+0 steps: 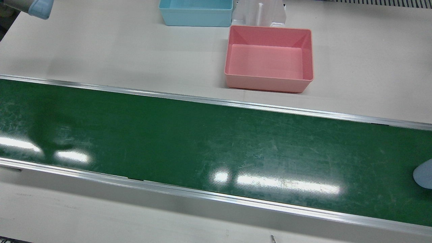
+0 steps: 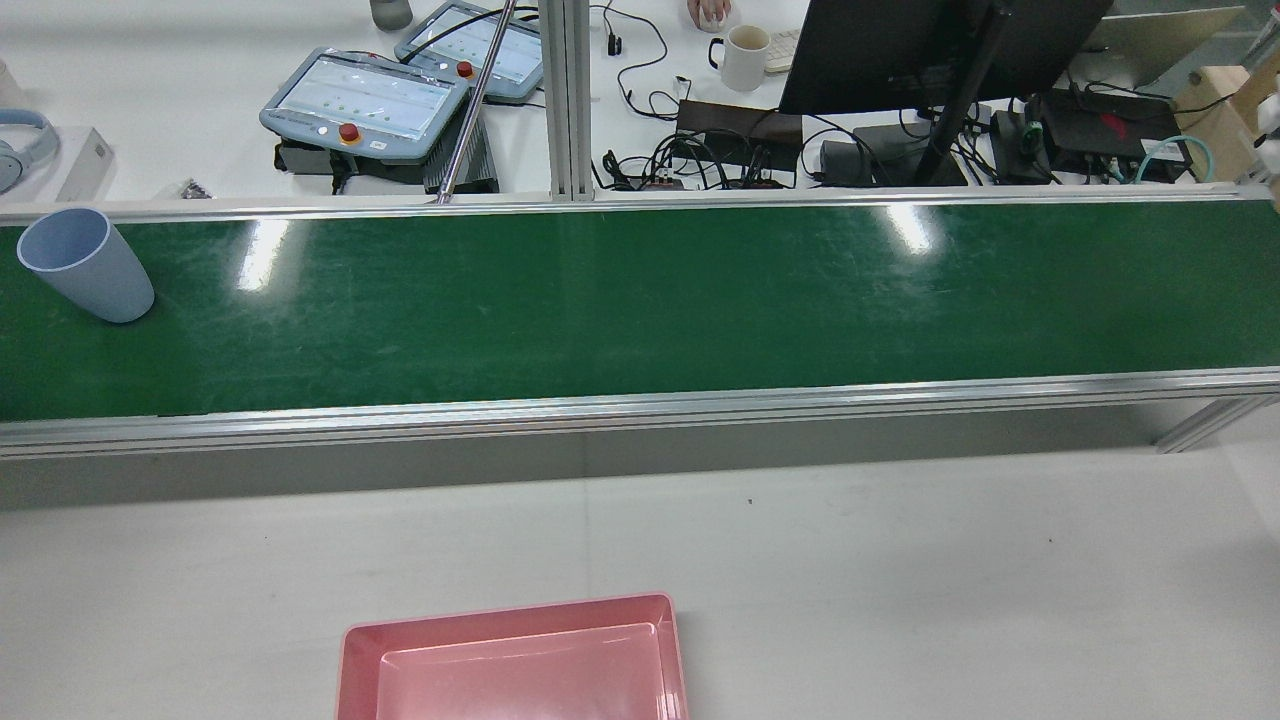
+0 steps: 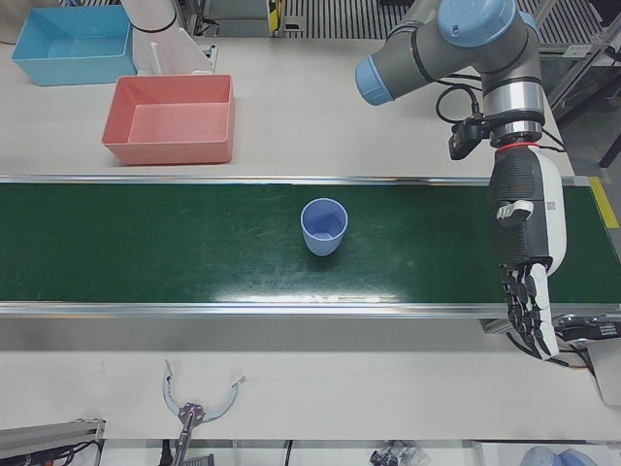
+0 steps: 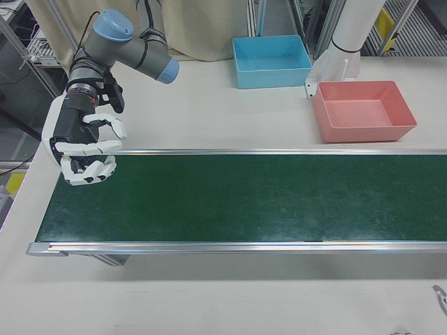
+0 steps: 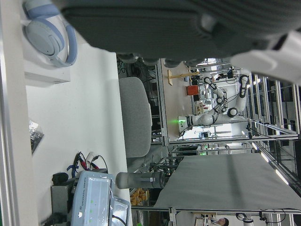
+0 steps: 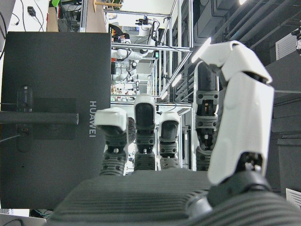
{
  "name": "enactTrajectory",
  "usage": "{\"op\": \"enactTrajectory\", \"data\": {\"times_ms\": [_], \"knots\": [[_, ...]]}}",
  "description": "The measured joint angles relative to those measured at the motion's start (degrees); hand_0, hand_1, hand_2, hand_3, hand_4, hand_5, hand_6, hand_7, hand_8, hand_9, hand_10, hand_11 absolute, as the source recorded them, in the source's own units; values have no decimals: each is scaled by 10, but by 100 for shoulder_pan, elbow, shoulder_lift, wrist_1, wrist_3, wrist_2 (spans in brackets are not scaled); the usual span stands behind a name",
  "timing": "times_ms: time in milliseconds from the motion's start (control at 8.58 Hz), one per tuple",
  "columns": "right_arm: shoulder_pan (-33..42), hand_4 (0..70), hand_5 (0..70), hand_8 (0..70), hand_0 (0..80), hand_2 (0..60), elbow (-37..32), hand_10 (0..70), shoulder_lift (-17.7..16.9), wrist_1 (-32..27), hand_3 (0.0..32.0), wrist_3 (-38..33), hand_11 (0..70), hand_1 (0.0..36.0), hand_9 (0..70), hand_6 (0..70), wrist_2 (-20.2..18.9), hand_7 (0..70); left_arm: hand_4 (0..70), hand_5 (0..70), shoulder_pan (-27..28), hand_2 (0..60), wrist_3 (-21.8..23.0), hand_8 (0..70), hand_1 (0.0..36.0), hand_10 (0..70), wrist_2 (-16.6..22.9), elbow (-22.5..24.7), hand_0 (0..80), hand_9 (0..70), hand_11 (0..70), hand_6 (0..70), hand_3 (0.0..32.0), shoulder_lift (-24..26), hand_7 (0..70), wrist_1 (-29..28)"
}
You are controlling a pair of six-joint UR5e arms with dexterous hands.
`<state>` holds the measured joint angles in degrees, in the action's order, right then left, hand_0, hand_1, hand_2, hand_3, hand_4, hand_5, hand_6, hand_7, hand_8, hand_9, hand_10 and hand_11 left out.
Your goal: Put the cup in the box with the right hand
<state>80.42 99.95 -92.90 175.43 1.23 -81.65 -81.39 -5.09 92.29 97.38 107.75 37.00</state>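
- We see a pale blue plastic cup standing upright, mouth up, on a long green conveyor belt, in the half of the belt before the robot's left arm.
- The robot's right hand, white with dark joints, hovers over the opposite end of the belt, well apart from the cup. Its fingers are spread apart and curled slightly, holding nothing.
- The left hand hangs at its own end of the belt, fingers pointing out nearly level and apart, empty.
- A shallow pink plastic box sits empty on the white table on the robots' side of the belt, with a light blue plastic box just beyond it.
- We judge the cup light, rigid and smooth, so likely to tip or slip under a glancing touch. It tapers toward its base; wrapping the fingers around the mid-wall, thumb opposite, looks safest.
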Motion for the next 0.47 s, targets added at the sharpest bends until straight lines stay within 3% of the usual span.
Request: {"op": "enactTrajectory", "data": {"times_ms": [466], "knots": [[0, 601, 127, 398, 554, 331, -2, 496, 0, 0, 0, 0, 700, 227, 575, 229, 0, 700, 0, 0, 0, 0, 3, 0, 0, 0, 0, 0, 0, 0, 0, 0, 0, 0, 0, 0]]}}
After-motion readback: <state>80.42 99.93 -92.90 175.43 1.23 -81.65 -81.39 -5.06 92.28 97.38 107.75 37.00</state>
